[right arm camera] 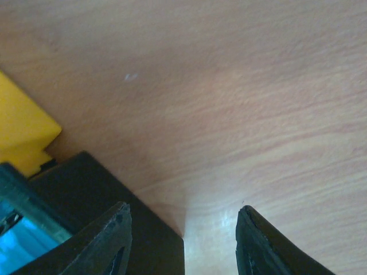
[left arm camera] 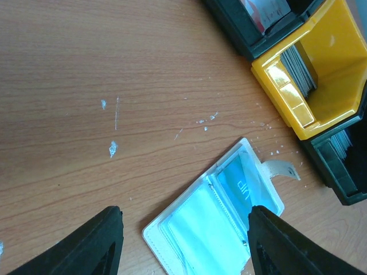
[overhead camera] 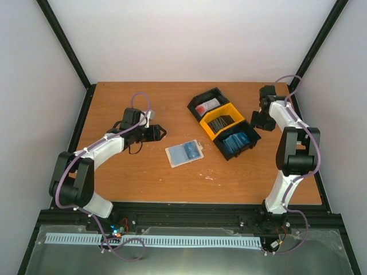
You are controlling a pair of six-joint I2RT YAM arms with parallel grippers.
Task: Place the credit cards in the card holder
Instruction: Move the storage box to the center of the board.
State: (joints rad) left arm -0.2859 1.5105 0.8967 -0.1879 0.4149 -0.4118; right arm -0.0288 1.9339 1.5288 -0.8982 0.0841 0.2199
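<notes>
The card holder lies open on the table, its clear pockets up and a blue card in one pocket. Its strap points toward the bins. More blue credit cards stand in the nearest black bin, and a corner of them shows in the right wrist view. My left gripper is open and empty, left of the holder; the holder lies between its fingers in the wrist view. My right gripper is open and empty, just right of that bin's corner.
A row of three bins runs diagonally at centre right: a black one with red and white cards, a yellow one with grey cards and the black one with blue cards. White flecks dot the wood.
</notes>
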